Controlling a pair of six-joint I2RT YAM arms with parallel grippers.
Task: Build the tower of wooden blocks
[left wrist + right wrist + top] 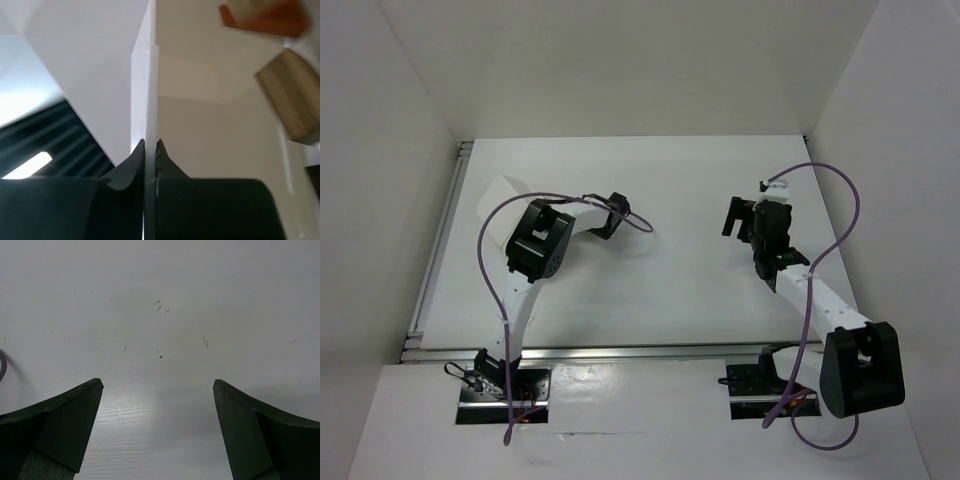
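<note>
Your left gripper [151, 146] is clenching on the thin white edge of the tray [151, 75], which is running straight up the middle of the left wrist frame. The blurred orange-red roof piece [265, 17] is showing in that frame's upper right corner. A tan cube [292, 95] is sitting just below it at the right edge; you cannot tell whether they are touching. Your right gripper [159, 390] is hanging released, jaws wide, over the table [175, 300], right of centre in the top frame.
</note>
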